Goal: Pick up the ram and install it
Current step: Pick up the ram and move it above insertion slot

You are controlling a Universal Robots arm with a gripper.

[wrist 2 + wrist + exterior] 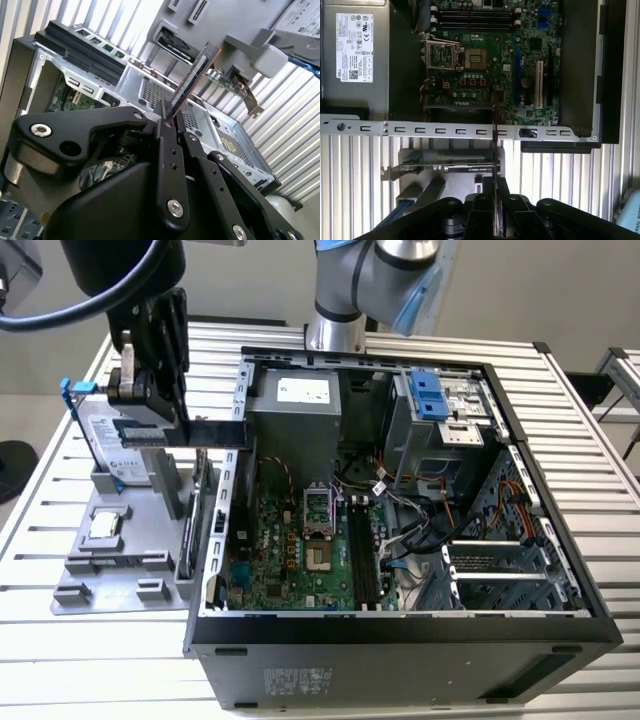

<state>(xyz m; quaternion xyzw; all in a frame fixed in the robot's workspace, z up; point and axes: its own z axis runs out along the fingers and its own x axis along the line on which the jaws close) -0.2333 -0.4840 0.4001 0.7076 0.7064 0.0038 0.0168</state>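
Black and bulky, the gripper (183, 420) hung at the exterior view's upper left, clamped near the middle of the ram (215, 433). The ram was a dark flat strip reaching level toward the exterior view's right, its right end over the left wall of the open computer case (400, 635). In the second wrist view the fingers (167, 150) pinched the stick near its middle while one part stood out bare. In the first wrist view it appeared edge-on as a thin line crossing the case's perforated rail (420, 130). Below the gripper sat a grey parts tray (110, 575) on the slatted table (80, 665), bearing a hard drive (105, 435). The motherboard (290, 550) and its memory slots (362, 565) lay well apart from the ram, lower in the exterior view.
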